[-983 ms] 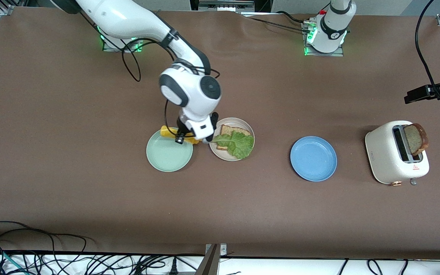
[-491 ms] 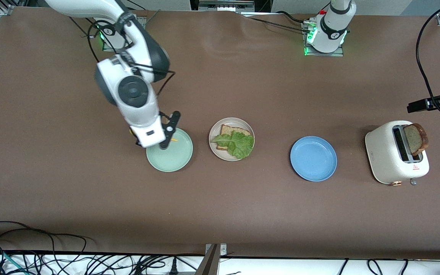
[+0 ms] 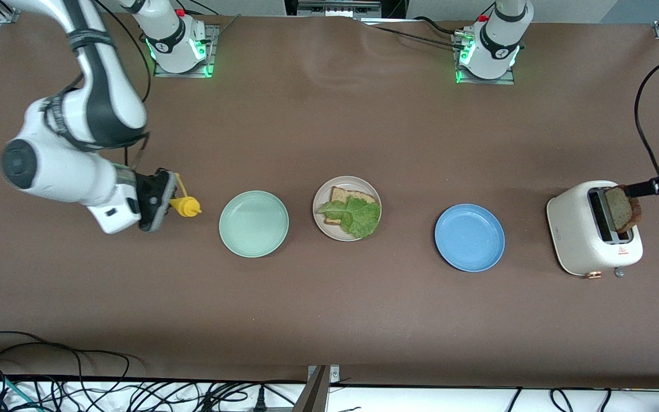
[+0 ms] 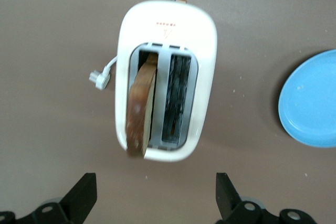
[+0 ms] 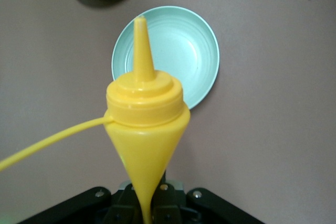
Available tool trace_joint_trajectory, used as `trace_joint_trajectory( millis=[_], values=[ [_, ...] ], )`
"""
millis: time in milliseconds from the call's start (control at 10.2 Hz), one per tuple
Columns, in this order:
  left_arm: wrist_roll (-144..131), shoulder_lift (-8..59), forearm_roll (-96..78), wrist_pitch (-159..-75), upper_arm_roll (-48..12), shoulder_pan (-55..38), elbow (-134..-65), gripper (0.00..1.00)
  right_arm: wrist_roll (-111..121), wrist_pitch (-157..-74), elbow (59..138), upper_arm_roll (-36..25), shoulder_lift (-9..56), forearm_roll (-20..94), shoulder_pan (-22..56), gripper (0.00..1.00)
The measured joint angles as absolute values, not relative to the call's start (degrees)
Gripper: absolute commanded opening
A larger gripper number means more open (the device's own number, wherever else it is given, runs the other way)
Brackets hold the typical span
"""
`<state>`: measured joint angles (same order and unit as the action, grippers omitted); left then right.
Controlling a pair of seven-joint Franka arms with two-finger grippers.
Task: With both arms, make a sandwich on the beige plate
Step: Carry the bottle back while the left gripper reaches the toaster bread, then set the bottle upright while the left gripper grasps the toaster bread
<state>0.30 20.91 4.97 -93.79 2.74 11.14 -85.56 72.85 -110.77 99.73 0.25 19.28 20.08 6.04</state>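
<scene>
Pictured across a brown table (image 3: 329,309): three round plates in a row, one mint green (image 3: 254,224), one beige (image 3: 322,222) and one blue (image 3: 469,237). Lay on the beige plate, between the other two: one brown bread slice (image 3: 350,195) under one ruffled green lettuce leaf (image 3: 355,216), no second slice on top. Stood at the left arm's end of the table: one cream two-slot toaster (image 3: 581,243), with one more brown slice (image 3: 622,208) sticking up from one slot and the other slot dark. Printed on the toaster's casing: a small red triangle mark with a line of red lettering below it, too small to read. Hung over the toaster: left gripper (image 4: 156,199), jaws spread wide, nothing between them. Held over bare table toward the right arm's end, beside the mint green plate: right gripper (image 3: 155,199), clamped shut on one yellow squeeze bottle (image 3: 185,206), nozzle aimed toward that plate, a thin yellow tether trailing from its cap. Seen too: two white arm bases with green lights, plus loose black cables along the table's near edge.
</scene>
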Motion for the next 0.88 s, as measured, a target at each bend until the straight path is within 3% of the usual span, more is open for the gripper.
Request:
trace_joint_trajectory(
  millis=[393, 590, 885],
  values=[
    [0.8, 26.7, 5.0, -99.1, 2.8, 13.0, -85.5, 1.0, 98.9, -110.7, 108.4, -5.8, 19.0, 37.4, -0.1, 0.0],
    [1.5, 27.3, 5.0, -99.1, 2.8, 14.0, -85.5, 0.85, 113.9, -107.3, 114.0, -10.2, 20.3, 47.6, -2.3, 0.0],
    [1.6, 27.3, 5.0, -99.1, 2.7, 14.1, -85.4, 0.21, 129.3, -99.7, 116.7, -15.4, 23.7, 54.4, -3.9, 0.0]
  ],
)
